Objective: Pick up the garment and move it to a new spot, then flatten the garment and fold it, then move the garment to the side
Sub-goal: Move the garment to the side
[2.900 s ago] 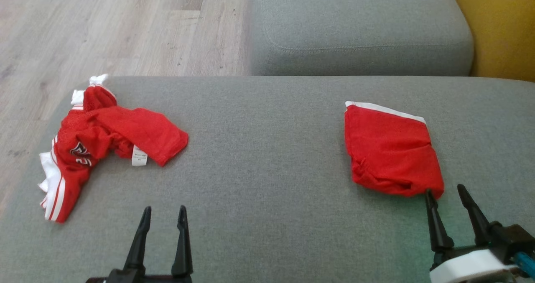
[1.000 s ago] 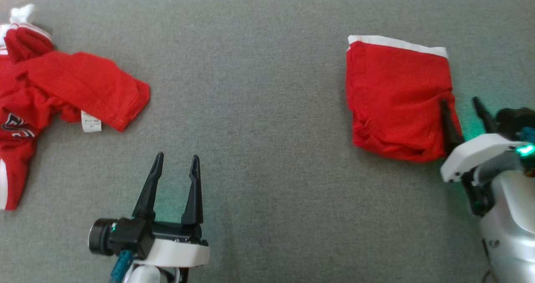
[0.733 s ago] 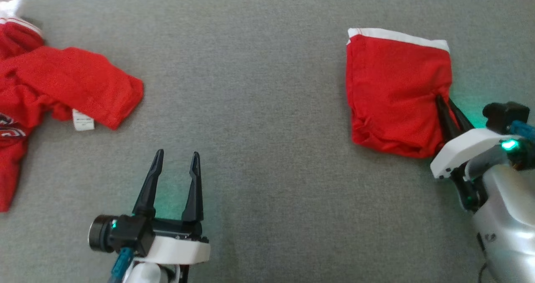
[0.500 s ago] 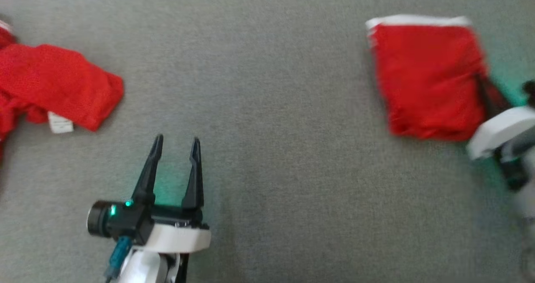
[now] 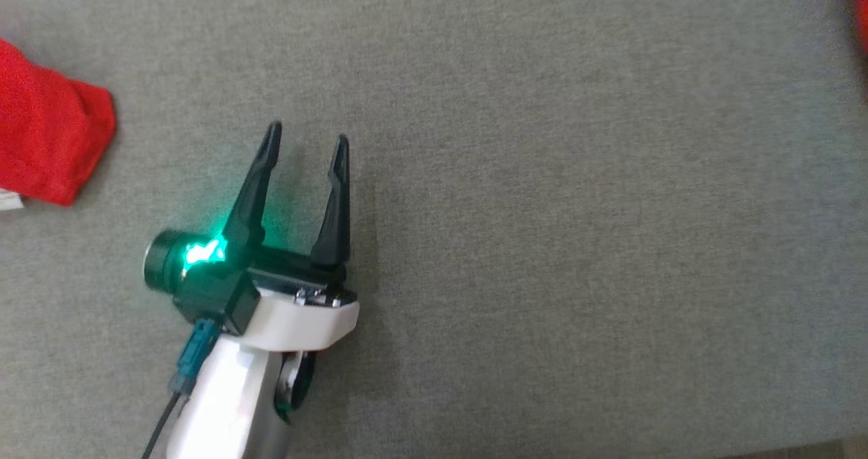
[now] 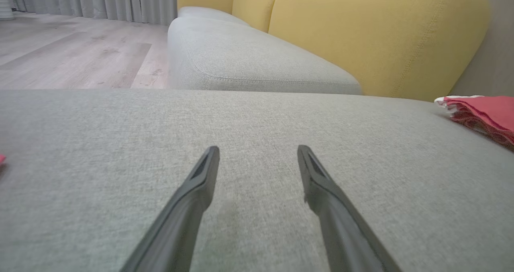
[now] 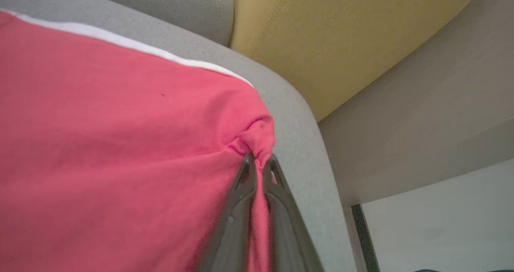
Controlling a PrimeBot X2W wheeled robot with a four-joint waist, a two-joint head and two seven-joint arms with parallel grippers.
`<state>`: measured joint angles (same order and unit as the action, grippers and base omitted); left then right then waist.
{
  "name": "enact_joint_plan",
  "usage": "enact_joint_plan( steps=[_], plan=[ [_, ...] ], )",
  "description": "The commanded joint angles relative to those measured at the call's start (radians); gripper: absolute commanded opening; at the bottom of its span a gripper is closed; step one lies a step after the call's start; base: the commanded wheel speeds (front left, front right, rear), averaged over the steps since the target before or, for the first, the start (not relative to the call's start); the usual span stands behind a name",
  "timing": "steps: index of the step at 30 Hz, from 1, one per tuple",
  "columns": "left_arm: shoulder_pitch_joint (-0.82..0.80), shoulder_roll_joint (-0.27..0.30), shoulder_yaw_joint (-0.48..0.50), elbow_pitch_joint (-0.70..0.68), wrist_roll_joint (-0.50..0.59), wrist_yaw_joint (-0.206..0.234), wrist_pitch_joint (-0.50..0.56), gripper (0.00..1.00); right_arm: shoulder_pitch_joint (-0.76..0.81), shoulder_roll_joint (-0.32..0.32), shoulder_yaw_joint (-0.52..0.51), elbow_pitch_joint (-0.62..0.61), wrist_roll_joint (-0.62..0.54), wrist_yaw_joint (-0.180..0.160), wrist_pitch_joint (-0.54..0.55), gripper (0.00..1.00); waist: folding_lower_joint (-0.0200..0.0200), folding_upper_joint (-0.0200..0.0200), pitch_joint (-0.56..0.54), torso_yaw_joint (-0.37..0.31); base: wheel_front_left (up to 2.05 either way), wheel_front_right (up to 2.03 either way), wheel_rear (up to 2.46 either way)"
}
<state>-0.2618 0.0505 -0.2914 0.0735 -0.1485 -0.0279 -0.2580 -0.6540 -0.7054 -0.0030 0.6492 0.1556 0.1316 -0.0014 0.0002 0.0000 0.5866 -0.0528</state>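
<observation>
The garment [image 7: 112, 135] is a folded red piece with a white band along its far edge, lying on the grey sofa seat [image 7: 297, 115] near the seat's right edge. My right gripper [image 7: 260, 161] is shut on a pinched fold at the garment's near right corner. From the left wrist view the same garment [image 6: 482, 111] lies flat at the far right. In the head view a red sliver of the garment [image 5: 862, 11] shows at the right edge. My left gripper [image 5: 307, 135] hovers open over bare seat [image 5: 542, 208], holding nothing; its fingers [image 6: 200, 183] stand wide apart.
A second, crumpled red garment [image 5: 47, 140] lies at the left of the seat. Behind the seat is another grey cushion [image 6: 249, 63] with yellow backrests [image 6: 381, 35], and wood floor [image 6: 72, 55] to the left. The seat drops off just right of the held garment.
My right gripper has shut on the folded garment's corner. The head camera has swung down and my right gripper has pulled the garment to the right, so all but a sliver lies past the right edge of its picture.
</observation>
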Motion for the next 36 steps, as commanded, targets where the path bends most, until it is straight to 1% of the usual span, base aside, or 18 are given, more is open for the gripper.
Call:
enact_joint_plan(
  steps=[1,4,6,7,9,11,12,13,15,16,17,20,24,26,29,31,33,36],
  plan=[
    [-0.019,0.0,0.019,-0.019,0.008,-0.004,-0.004,1.0,0.005,-0.053,-0.031,-0.041,-0.018,-0.001,0.014,0.0,-0.0002,0.0,0.041,0.004,0.0,0.0,0.0],
    [-0.038,0.0,0.012,-0.017,0.007,-0.008,-0.004,1.0,0.018,-0.08,-0.083,-0.083,-0.105,-0.001,0.043,0.0,-0.0002,0.0,0.054,0.012,0.0,0.0,0.0],
    [-0.043,0.0,0.013,-0.015,0.005,-0.011,-0.004,1.0,0.035,-0.066,-0.129,-0.108,-0.134,-0.001,0.075,0.0,-0.0002,0.0,0.056,0.018,0.0,0.0,0.0],
    [-0.045,0.0,0.014,-0.014,0.004,-0.01,-0.004,1.0,0.045,-0.058,-0.15,-0.122,-0.146,-0.001,0.089,0.09,-0.0002,0.0,0.056,0.021,0.0,0.0,0.0],
    [-0.046,0.0,0.014,-0.014,-0.001,-0.009,-0.004,1.0,0.07,-0.051,-0.184,-0.15,-0.181,-0.001,0.11,0.16,-0.0002,0.0,0.054,0.027,0.0,0.0,0.0],
    [-0.046,0.0,0.012,-0.011,-0.004,-0.008,-0.004,1.0,0.09,-0.037,-0.223,-0.177,-0.218,-0.001,0.126,0.17,-0.0002,0.0,0.049,0.032,0.0,0.0,0.0],
    [-0.044,0.0,0.011,-0.01,-0.006,-0.007,-0.004,1.0,0.099,-0.023,-0.244,-0.187,-0.234,-0.001,0.138,0.27,-0.0002,0.0,0.044,0.035,0.0,0.0,0.0],
    [-0.041,0.0,0.012,-0.01,-0.01,-0.004,-0.004,1.0,0.109,-0.008,-0.261,-0.196,-0.25,-0.001,0.154,1.0,-0.0002,0.0,0.038,0.038,0.0,0.0,0.0],
    [-0.035,0.0,0.013,-0.011,-0.017,0.001,-0.004,1.0,0.131,0.017,-0.282,-0.224,-0.287,-0.001,0.171,1.0,-0.0002,0.0,0.022,0.043,0.0,0.0,0.0],
    [-0.035,0.0,0.013,-0.011,-0.017,0.001,-0.004,1.0,0.131,0.017,-0.282,-0.224,-0.287,-0.001,0.171,1.0,-0.0002,0.0,0.022,0.043,0.0,0.0,0.0],
    [-0.026,0.0,0.016,-0.01,-0.021,0.005,-0.004,1.0,0.15,0.041,-0.29,-0.26,-0.319,-0.001,0.166,1.0,-0.0002,0.0,0.0,0.046,0.0,0.0,0.0],
    [-0.003,0.0,0.022,-0.003,-0.019,0.008,-0.004,1.0,0.168,0.087,-0.303,-0.313,-0.372,-0.001,0.13,1.0,-0.0002,0.0,-0.052,0.045,0.0,0.0,0.0],
    [0.039,0.0,0.036,0.005,-0.018,0.011,-0.004,1.0,0.187,0.203,-0.291,-0.357,-0.394,-0.001,0.052,1.0,-0.0002,0.0,-0.15,0.038,0.0,0.0,0.0],
    [0.067,0.0,0.045,0.011,-0.023,0.016,-0.004,1.0,0.2,0.275,-0.262,-0.361,-0.368,-0.001,0.002,1.0,-0.0002,0.0,-0.207,0.031,0.0,0.0,0.0],
    [0.113,0.0,0.058,0.029,-0.024,0.029,-0.004,1.0,0.238,0.363,-0.171,-0.347,-0.316,-0.001,-0.087,1.0,-0.0002,0.0,-0.298,0.022,0.0,0.0,0.0],
    [0.145,0.0,0.071,0.042,-0.027,0.043,-0.004,1.0,0.272,0.418,-0.106,-0.313,-0.255,-0.001,-0.135,1.0,-0.0002,0.0,-0.363,0.019,0.0,0.0,0.0],
    [0.174,0.0,0.088,0.051,-0.038,0.058,-0.004,1.0,0.302,0.466,-0.056,-0.281,-0.179,-0.001,-0.19,1.0,-0.0002,0.0,-0.419,0.017,0.0,0.0,0.0],
    [0.204,0.0,0.112,0.064,-0.049,0.083,-0.004,1.0,0.346,0.521,-0.006,-0.24,-0.107,-0.001,-0.245,1.0,-0.0002,0.0,-0.495,0.023,0.0,0.0,0.0]
  ],
)
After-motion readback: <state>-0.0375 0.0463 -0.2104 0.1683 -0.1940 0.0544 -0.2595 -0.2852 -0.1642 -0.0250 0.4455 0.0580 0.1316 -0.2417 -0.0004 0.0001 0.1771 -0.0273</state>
